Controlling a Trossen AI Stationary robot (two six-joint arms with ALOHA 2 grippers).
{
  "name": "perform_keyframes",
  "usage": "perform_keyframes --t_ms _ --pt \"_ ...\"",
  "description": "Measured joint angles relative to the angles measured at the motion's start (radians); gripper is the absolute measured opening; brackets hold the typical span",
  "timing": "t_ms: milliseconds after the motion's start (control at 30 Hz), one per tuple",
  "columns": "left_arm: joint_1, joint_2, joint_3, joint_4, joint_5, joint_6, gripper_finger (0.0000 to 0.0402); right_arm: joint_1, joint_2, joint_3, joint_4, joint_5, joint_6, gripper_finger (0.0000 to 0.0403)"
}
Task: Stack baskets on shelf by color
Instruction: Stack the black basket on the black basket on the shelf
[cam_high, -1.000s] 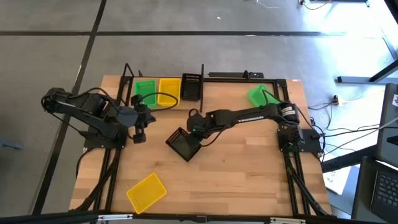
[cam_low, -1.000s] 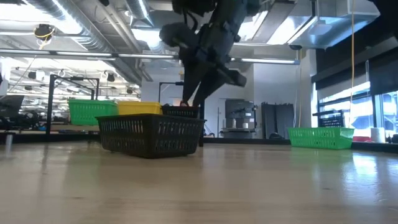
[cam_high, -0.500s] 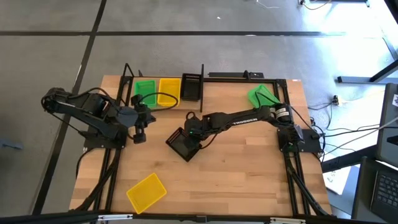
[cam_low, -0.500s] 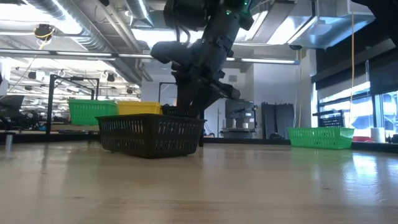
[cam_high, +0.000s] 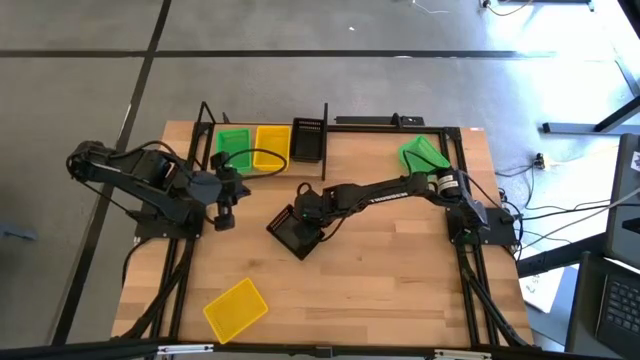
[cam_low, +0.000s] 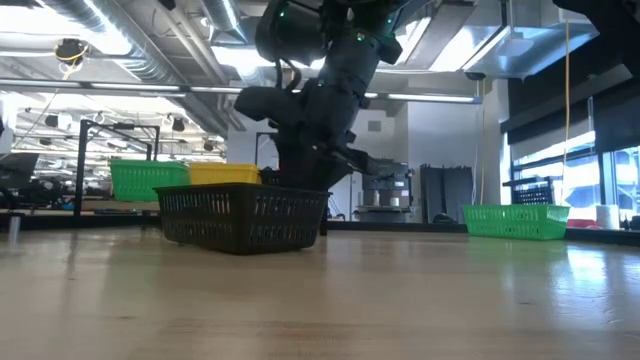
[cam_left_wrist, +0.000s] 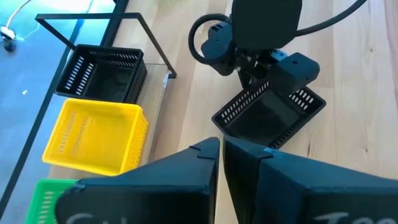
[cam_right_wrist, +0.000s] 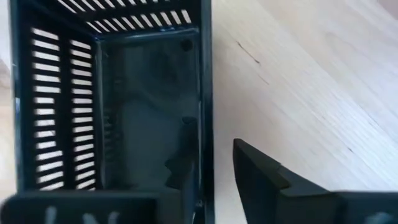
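The right claw is set open astride one wall of a black basket, one finger inside and the other outside; the wall is not yet gripped. That basket is seen mid-worktop, tilted to the edges. The left claw is held clenched and empty nearby. On the shelf, green, yellow and black baskets are lined up. A yellow basket lies near the front edge, a green one at the far right corner.
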Motion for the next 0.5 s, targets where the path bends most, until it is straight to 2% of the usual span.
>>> perform_keyframes --t_ms 67,200,333,500 --pt "0.000 0.000 0.000 -0.001 0.000 0.000 0.0014 0.000 0.000 0.000 -0.003 0.000 0.000 0.0080" --pt "0.000 0.000 0.000 -0.002 0.000 0.000 0.0014 -0.007 0.000 0.000 -0.008 -0.014 -0.001 0.0015" --pt "0.000 0.000 0.000 -0.004 0.000 0.000 0.0014 -0.014 0.000 0.002 -0.003 -0.052 0.008 0.0011" --pt "0.000 0.000 0.000 -0.005 0.000 0.001 0.0014 -0.012 0.001 0.069 -0.038 -0.107 0.030 0.0006"
